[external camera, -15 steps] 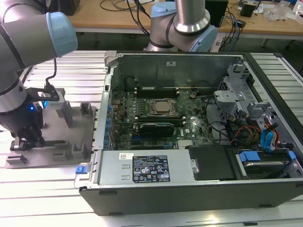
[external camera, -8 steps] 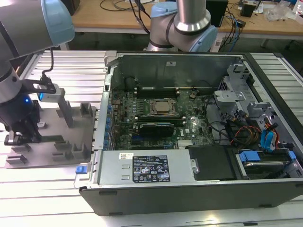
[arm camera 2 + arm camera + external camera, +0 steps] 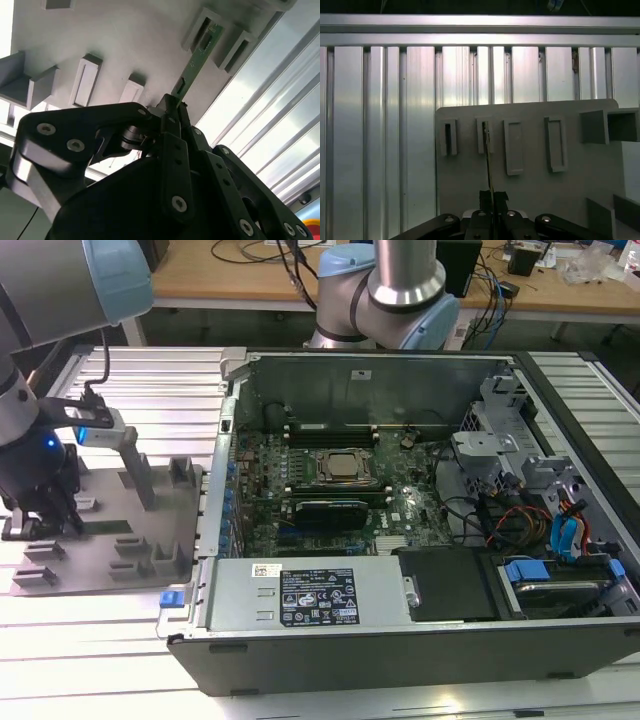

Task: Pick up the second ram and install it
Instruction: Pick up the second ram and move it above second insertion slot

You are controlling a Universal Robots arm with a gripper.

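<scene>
The second ram [image 3: 198, 54] is a thin green circuit-board stick held on edge above the grey tray [image 3: 125, 40]. Its far end hangs free above a slotted holder of the tray [image 3: 530, 200]. In both wrist views my gripper [image 3: 173, 107] is shut on the near end of the ram [image 3: 490, 165], one black finger pressed against each face. In the exterior view my gripper [image 3: 45, 525] is low over the tray [image 3: 170, 570] at the exterior view's left. There the ram [image 3: 108, 528] shows as a dark green strip beside the fingers.
An open computer case [image 3: 400, 630] stands at the exterior view's right of the tray, its motherboard holding a CPU socket [image 3: 340, 468] and a black block [image 3: 325, 508]. Upright grey pegs [image 3: 140, 475] rise from the tray. A ribbed aluminium table [image 3: 380, 125] lies underneath. An arm base [image 3: 385, 290] stands behind the case.
</scene>
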